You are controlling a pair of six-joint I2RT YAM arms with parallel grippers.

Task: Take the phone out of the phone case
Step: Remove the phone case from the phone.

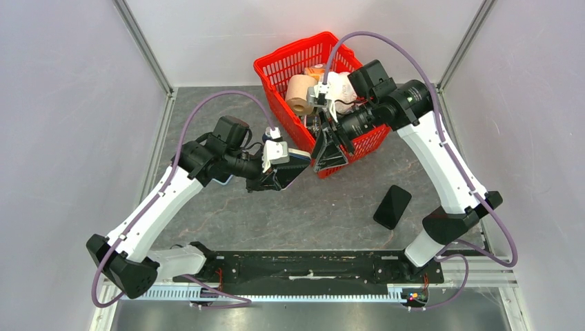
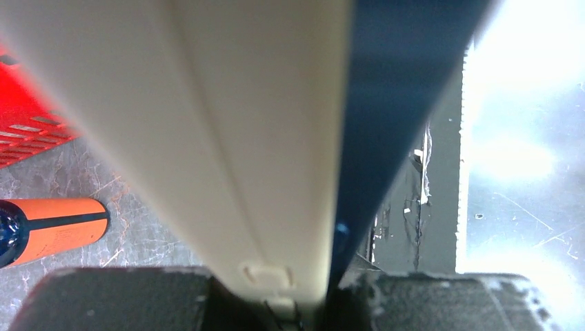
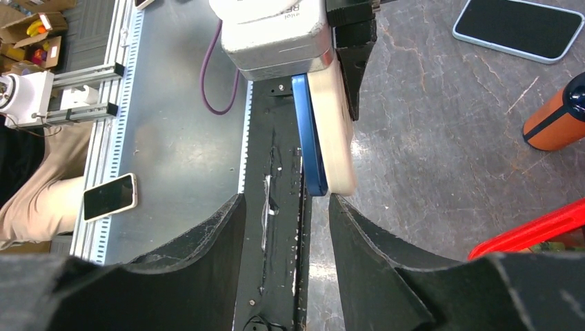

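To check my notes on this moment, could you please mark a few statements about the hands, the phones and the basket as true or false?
1. The left hand is shut on the cream phone case, with the blue phone against it. True.
2. The right hand is clamped on that phone. False: its jaws stand open, and the phone's end lies just ahead of them, untouched.
3. A dark phone lies flat on the table, outside the basket. True.
4. The red basket is empty. False: it holds a toilet paper roll, among other things.
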